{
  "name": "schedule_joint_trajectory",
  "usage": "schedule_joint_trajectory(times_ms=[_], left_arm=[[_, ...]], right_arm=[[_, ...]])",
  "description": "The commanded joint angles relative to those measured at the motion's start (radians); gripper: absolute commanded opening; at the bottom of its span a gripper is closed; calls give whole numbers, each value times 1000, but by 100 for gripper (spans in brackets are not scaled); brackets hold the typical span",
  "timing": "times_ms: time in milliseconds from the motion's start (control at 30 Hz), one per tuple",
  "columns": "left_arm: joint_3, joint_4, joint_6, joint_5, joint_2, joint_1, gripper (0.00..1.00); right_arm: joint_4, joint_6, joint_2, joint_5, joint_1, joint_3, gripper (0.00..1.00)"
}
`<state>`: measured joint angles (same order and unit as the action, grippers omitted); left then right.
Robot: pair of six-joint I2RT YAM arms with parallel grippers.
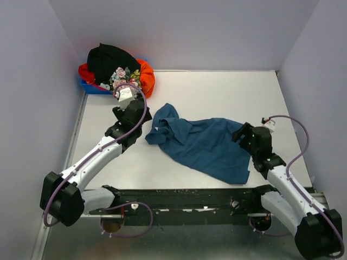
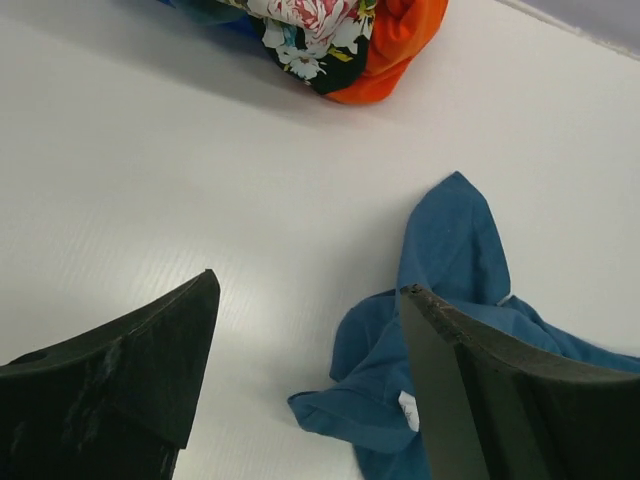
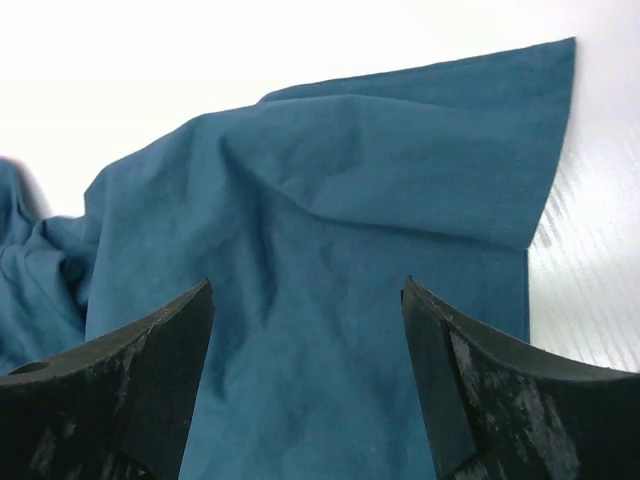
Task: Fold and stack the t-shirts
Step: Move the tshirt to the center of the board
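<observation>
Teal-blue t-shirt lies crumpled mid-tabletop, between the two arms. The left claw is spread wide over bare surface, with the shirt's bunched collar end just beside its right finger. The right claw gapes wide above the hem end, holding nothing. Only the top view shows the black t-shirt heaped on the blue bin. The left wrist view shows a white label.

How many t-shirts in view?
4. Crumpled teal-blue cloth t-shirt mid-table; black cloth t-shirt, orange-red one and black floral one heaped on the far-left blue plastic bin. More may hide underneath.
</observation>
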<state>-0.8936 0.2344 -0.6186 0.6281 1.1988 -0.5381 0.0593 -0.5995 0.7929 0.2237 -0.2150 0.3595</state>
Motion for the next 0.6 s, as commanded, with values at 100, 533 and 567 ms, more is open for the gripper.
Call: schedule_joint_trajectory(times_ms=[100,533,567], left_arm=[[53,-62,0,-105,-71,4,86],[21,-199,85,-396,110,-11,88],[18,-204,88,-392,119,-14,89]], right_arm=[[270,-129,114,238,-3,153,80],[307,-155,227,97,256,219,76],[298,-155,250,66,285,225,75]])
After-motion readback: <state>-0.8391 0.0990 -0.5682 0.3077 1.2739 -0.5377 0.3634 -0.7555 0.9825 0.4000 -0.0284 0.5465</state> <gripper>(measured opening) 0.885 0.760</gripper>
